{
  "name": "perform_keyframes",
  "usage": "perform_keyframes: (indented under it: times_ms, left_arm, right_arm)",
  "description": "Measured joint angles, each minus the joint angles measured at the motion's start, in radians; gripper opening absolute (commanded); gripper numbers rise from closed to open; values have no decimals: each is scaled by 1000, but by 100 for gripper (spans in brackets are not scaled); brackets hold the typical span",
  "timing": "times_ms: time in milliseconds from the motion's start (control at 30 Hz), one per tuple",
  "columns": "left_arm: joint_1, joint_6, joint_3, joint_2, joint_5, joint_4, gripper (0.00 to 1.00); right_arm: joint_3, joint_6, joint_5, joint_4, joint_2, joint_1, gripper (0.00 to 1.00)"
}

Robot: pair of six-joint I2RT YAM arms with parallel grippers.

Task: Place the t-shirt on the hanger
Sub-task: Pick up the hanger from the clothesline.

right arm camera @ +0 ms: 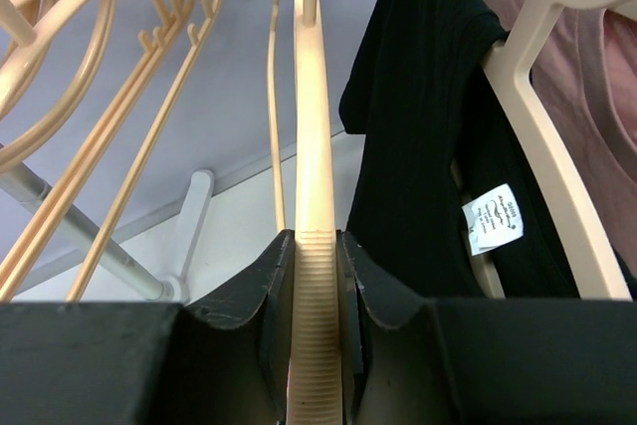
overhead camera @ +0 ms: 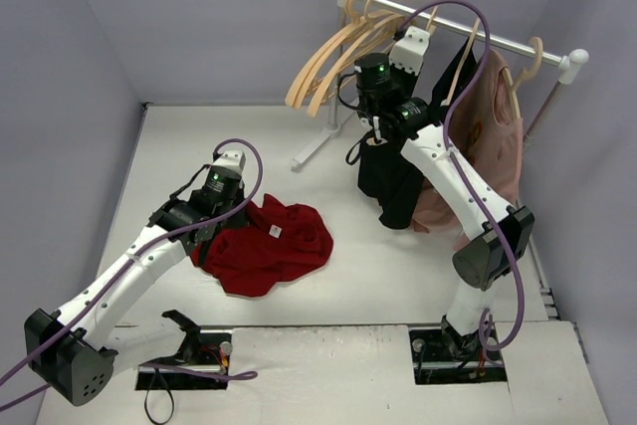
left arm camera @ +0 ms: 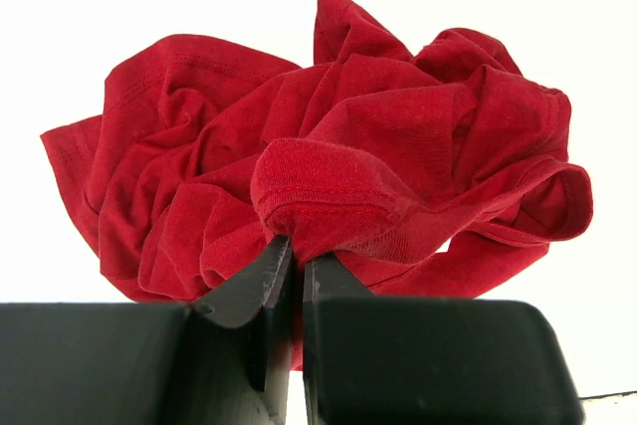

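The dark red t-shirt [overhead camera: 274, 246] lies crumpled on the white table, its small white tag [overhead camera: 276, 231] facing up. My left gripper [overhead camera: 227, 218] is at the shirt's left edge. In the left wrist view it [left arm camera: 297, 251] is shut on a thick hemmed fold of the t-shirt [left arm camera: 328, 146]. My right gripper [overhead camera: 378, 97] is up at the rail, between the bunch of hangers and the black garment. In the right wrist view it [right arm camera: 317, 246] is shut on the ribbed arm of a pale wooden hanger [right arm camera: 311, 126], which still hangs by its hook.
A white clothes rail [overhead camera: 468, 32] stands at the back right. Several spare wooden hangers [overhead camera: 323, 62] hang at its left end. A black garment [overhead camera: 393, 181] and a dusty pink shirt [overhead camera: 498, 136] hang on its right. The rack foot [overhead camera: 318, 146] rests on the table.
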Motion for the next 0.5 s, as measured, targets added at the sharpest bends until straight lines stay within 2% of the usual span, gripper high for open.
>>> perform_keyframes:
  times_ms: [267, 500]
  left_arm:
    - [0, 3, 0, 0, 0, 0, 0]
    - [0, 3, 0, 0, -1, 0, 0]
  right_arm:
    - [11, -57, 8, -8, -21, 35, 0]
    - [11, -89, 23, -10, -112, 95, 0]
